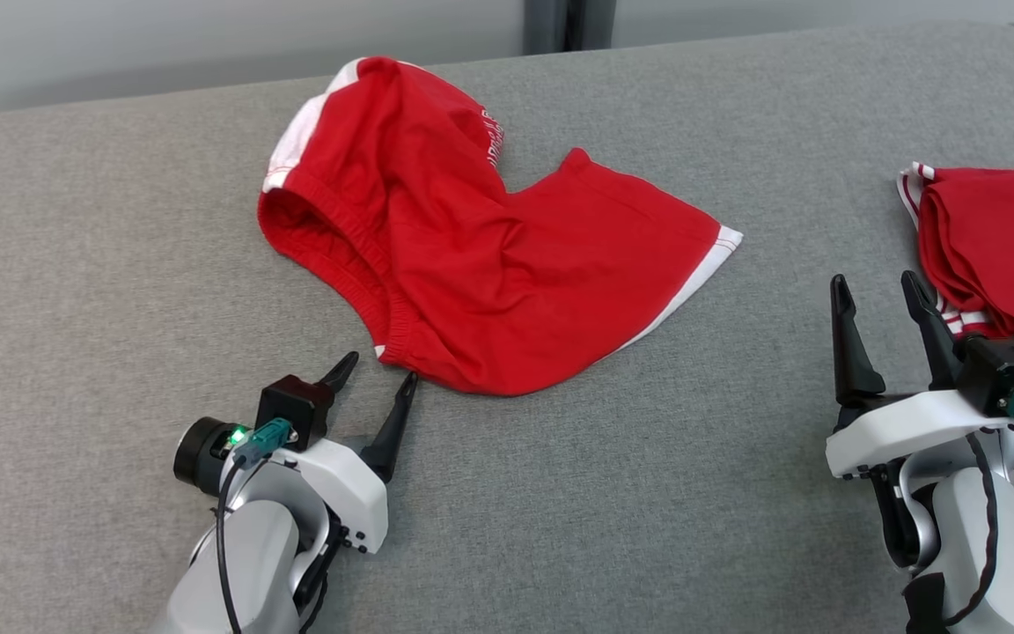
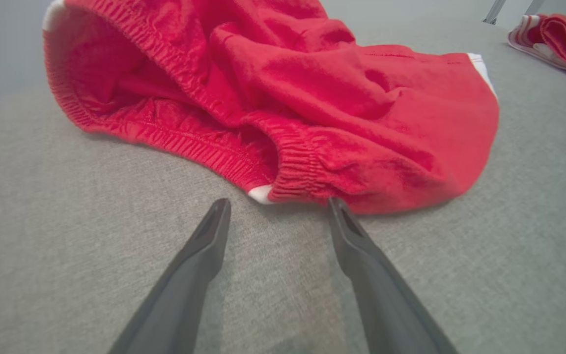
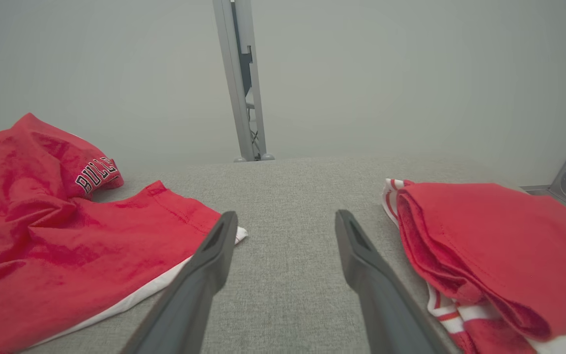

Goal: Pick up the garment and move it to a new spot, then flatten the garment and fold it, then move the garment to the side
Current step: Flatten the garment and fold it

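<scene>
Gaping: left end effector (image 1: pixel 379 370) by garment (image 1: pixel 489 264), right end effector (image 1: pixel 875 280) by folded clothes (image 1: pixel 1000 238).

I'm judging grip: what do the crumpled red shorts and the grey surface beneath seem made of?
Red shorts: soft matte knit, possibly cotton or polyester; it crumples, with a gathered elastic waistband. Grey surface: matte woven upholstery-like cloth; a fine heathered weave shows.

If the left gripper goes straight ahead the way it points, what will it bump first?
Probably the crumpled red shorts: the open left gripper points at their elastic waistband, lying just ahead.
</scene>
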Robot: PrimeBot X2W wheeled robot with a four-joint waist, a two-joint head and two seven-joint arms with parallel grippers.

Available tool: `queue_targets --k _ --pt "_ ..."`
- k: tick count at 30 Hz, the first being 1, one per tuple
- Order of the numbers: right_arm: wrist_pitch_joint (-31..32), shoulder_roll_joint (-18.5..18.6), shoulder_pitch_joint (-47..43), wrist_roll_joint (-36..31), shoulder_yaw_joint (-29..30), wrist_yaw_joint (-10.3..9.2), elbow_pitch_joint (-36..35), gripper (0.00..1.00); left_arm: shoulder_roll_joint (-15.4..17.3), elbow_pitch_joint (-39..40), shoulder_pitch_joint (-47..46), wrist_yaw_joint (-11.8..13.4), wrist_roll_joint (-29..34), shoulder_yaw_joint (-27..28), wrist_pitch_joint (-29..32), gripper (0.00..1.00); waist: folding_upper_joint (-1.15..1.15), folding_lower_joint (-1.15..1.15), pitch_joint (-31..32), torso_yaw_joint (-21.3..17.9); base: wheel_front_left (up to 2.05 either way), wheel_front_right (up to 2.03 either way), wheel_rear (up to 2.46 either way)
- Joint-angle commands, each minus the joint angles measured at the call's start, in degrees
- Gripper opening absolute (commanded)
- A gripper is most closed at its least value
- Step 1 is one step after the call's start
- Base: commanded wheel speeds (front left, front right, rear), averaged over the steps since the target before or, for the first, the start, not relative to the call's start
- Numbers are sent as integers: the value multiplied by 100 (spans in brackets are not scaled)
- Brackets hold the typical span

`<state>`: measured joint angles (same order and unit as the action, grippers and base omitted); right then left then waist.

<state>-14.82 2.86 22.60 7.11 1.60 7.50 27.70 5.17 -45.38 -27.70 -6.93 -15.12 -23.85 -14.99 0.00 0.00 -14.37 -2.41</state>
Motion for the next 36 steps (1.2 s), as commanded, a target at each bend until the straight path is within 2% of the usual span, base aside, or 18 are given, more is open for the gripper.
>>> queue_targets --k 1,12,13,14,17,26,32,36 --pt "-14 19 -6 54 -8 -2 -31 100 47 -73 -127 6 40 12 -14 100 0 0 -47 -49 0 0 0" --pt "-25 18 57 95 -28 -2 -20 100 -13 -249 -432 -55 -32 -143 -14 99 0 0 -196 -100 0 0 0" --pt "-26 18 53 88 -16 -2 -6 100 -15 -259 -443 -54 -55 -197 -14 43 0 0 -193 -84 0 0 0" --pt "-25 18 45 76 -2 -2 10 100 -20 -249 -453 -61 -101 -251 -14 2 0 0 -186 -63 0 0 0" --pt "-12 19 36 44 38 -2 63 100 -11 -151 -419 -62 -341 -538 -15 0 0 0 -147 26 0 0 0" --pt "152 22 134 39 75 -2 449 100 380 386 -168 -59 -1063 -1228 -15 0 0 0 123 482 0 0 0" --pt "308 47 259 -14 296 -2 953 100 624 753 3 -60 -1240 -1470 -15 0 0 0 283 899 0 0 0" --pt "439 32 355 180 439 -2 1377 100 704 933 106 -60 -1277 -1618 -15 0 0 0 352 1152 0 0 0"
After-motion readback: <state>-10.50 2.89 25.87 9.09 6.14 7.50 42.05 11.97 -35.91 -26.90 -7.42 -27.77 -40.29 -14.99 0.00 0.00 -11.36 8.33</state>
